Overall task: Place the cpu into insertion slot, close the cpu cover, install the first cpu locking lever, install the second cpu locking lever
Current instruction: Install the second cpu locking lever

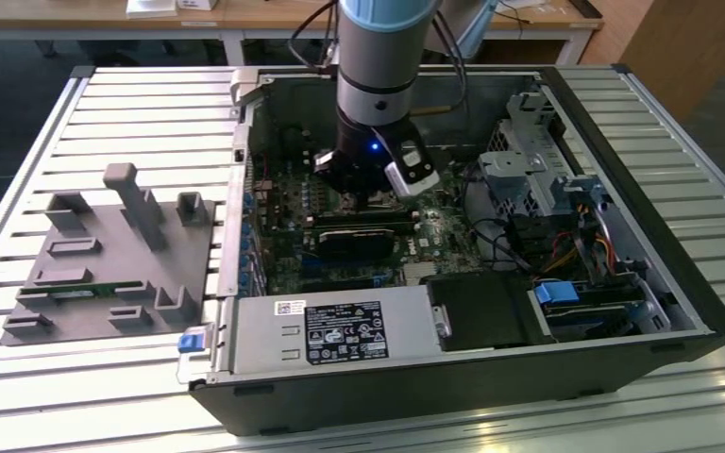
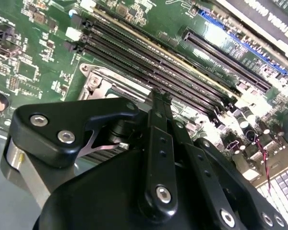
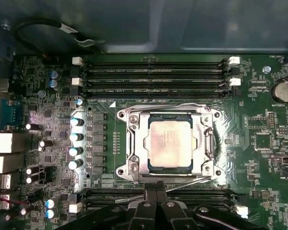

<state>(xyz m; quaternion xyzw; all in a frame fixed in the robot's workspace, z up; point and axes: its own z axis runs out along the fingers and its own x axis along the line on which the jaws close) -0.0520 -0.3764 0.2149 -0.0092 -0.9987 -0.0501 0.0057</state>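
Slatted metal worktop (image 1: 148, 104) carries an open computer case (image 1: 463, 377) lying on its side, with a grey fixture block (image 1: 110, 255) beside it at the exterior view's left. Wooden desks stand behind.

Inside the case the arm (image 1: 381, 57) reaches down over the green board (image 1: 280, 264), its gripper (image 1: 369, 200) low above the socket area.

In the first wrist view the cpu (image 3: 172, 142) lies flat in the slot (image 3: 151, 165), its dull silver top facing up. Over it the cover (image 3: 137, 143) is folded down, its silver frame lying around the chip with the chip showing through the cut-out. A thin wire lever (image 3: 175, 106) runs along the cover's edge next to the memory slots (image 3: 153, 76); another lever (image 3: 189, 182) slants along the opposite edge, near the gripper (image 3: 156, 191).

The black fingers (image 3: 149, 199) stand pressed together with no gap, jaws clenched on nothing I can make out; the second wrist view shows the fingers (image 2: 161, 124) the same way, their tips just over the socket's metal frame (image 2: 98, 79).
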